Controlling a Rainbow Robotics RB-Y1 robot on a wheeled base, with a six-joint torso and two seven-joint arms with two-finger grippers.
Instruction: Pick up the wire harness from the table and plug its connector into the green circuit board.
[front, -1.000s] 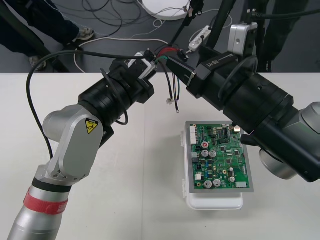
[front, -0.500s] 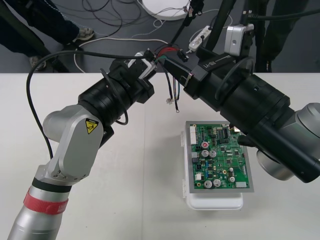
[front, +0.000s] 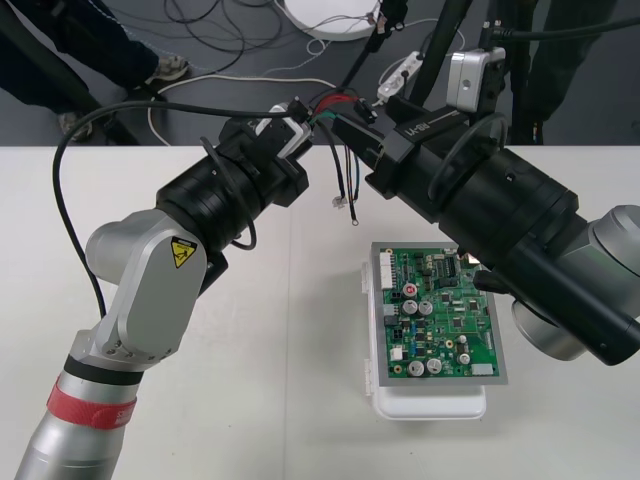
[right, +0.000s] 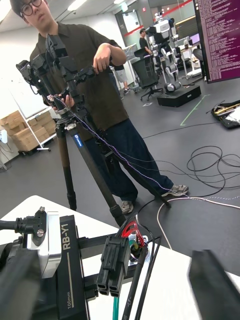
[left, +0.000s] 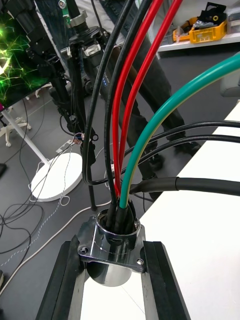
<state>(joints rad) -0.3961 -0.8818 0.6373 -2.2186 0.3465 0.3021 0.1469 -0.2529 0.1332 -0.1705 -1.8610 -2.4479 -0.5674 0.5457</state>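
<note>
Right now the left gripper (left: 112, 247) is clamping its fingers narrowly on the flanged metal socket (left: 113, 234) of the wire harness. It is holding the harness in the air beyond the far left corner of the green circuit board (front: 440, 325). Thin red, black and green wires (front: 347, 180) are dangling from there toward that corner, clear of the board.

The right gripper (right: 115, 261) is hovering beyond the board's far edge, facing the left one. Its fingers (right: 212, 285) are standing wide apart, and the small black plug (right: 111, 272) is sitting in the gap between them, ungripped. The plug is not in the board.

The risk, as I judge it, is lying in the handover. If the wide fingers are closing off-centre, they may be pinching wires instead of the plug body, or twisting the plug askew. With the two grippers so near each other, any pull while the left is clamping the socket could be straining the short wires. The dangling strands could also be snagging on the board's tall parts on the way down.
</note>
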